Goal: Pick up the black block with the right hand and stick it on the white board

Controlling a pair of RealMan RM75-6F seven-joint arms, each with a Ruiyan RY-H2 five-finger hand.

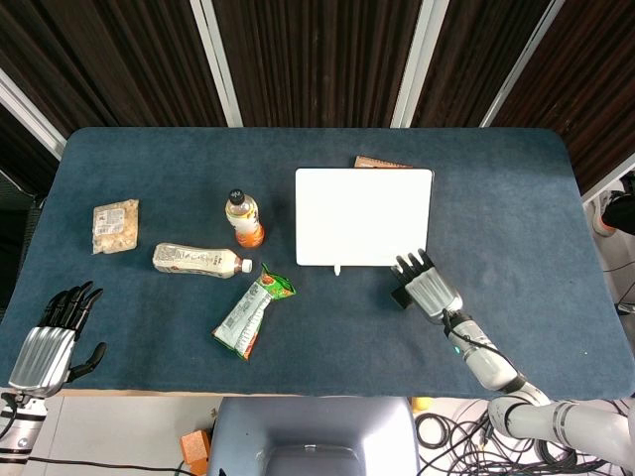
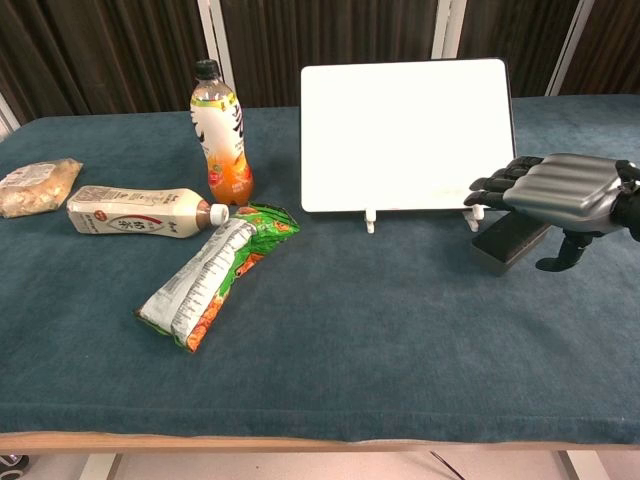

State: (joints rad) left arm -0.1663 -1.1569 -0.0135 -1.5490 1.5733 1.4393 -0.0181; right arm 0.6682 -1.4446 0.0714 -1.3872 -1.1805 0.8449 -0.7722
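1. Black block: lies flat on the blue worktop near the white board's lower right corner, just in front of it and apart from it. Not yet lifted.
2. Key relation: the right hand hovers directly over the block, knuckles up, fingers reaching toward the board. In the chest view the block shows below the palm with a visible gap; in the head view only its left end pokes out beside the hand. The block lies beneath and slightly to the left of the fingers.
3. Long axis of block: runs diagonally, from its near left end back toward the right under the hand, at an angle across the hand's own length.
4. Right fingers: spread slightly and extended, thumb hanging below; nothing held. My judgement is that the hand must drop and close around the block next.
5. Left hand: at the worktop's near left corner, fingers loosely apart, empty, well apart from the block. The right hand is far nearer.
6. Board stands tilted on small feet, face toward the robot.
7. Count: one black block, one white board, one upright orange drink bottle, one lying milk tea bottle, one green snack packet, one clear bag of snacks.
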